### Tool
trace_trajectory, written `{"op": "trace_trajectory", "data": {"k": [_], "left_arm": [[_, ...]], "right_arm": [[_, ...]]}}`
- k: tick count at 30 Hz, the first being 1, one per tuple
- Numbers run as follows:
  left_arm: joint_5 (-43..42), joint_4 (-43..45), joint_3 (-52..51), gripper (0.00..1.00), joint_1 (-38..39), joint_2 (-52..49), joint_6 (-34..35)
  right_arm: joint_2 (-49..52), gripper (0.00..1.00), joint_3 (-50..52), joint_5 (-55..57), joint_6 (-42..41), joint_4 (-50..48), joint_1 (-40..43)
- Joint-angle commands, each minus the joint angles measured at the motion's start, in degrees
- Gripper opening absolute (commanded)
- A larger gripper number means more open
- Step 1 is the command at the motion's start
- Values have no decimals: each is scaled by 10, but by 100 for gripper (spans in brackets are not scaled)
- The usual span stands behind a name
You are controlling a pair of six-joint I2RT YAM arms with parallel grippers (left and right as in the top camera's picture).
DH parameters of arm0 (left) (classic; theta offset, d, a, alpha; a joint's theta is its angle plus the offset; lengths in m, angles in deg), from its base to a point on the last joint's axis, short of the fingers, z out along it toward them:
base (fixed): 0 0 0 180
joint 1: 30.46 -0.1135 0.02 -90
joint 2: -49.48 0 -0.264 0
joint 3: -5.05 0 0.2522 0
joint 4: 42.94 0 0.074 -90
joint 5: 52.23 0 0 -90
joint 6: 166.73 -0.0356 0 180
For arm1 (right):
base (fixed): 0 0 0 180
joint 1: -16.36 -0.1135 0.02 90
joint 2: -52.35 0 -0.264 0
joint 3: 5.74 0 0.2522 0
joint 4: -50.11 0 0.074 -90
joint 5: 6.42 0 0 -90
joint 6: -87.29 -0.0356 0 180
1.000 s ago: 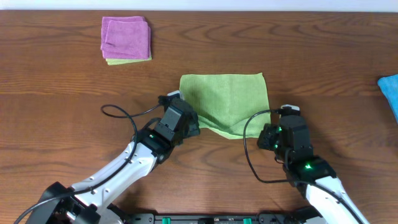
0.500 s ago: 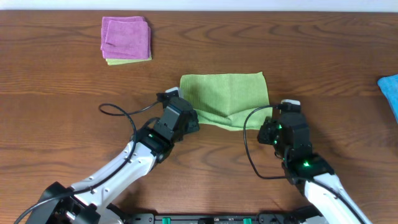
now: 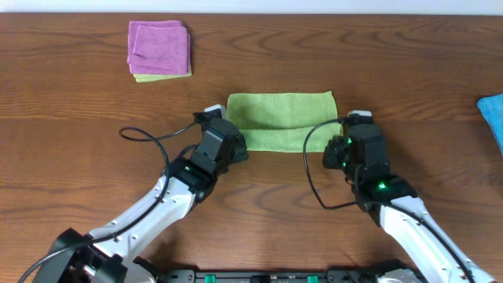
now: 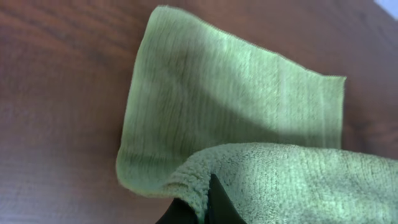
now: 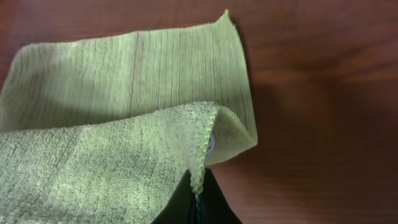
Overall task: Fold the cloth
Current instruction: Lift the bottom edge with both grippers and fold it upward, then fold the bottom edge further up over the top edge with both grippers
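Left arm: yours reaches in from the near-left side of the green cloth, with the left gripper at that corner and its fingers clenched on the lifted hem.
Right arm: mirrored at the near-right corner, the right gripper pinches the hem.
Cloth: it lies on the counter, its near edge raised and doubled over the flat far half.
Hidden: fabric buries little of both fingertips.
Change: both grippers sit nearer the cloth's far edge than half a second ago, and the sagging middle is straighter.
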Motion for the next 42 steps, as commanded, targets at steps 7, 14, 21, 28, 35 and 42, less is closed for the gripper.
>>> {"op": "trace_trajectory", "data": {"k": [7,14,21,28,35,42], "left_arm": [[13,5,62,6,-3,-73,-13],[16,4,111,6,-6,-118,-28],[17,-4,124,6,-32,-128,-32],[18,-5,124,6,-51,-129,-32],[13,9,124,6,-57,-150,-31],[12,41,132,7,-57,-171,-27]], "right_arm": [[20,1,-9,4,33,-23,16],[61,1,-17,-5,33,-60,29],[113,1,-56,-5,46,-70,29],[147,1,-89,-5,59,-76,29],[180,1,-97,-4,65,-104,29],[181,1,-101,4,69,-113,43]]}}
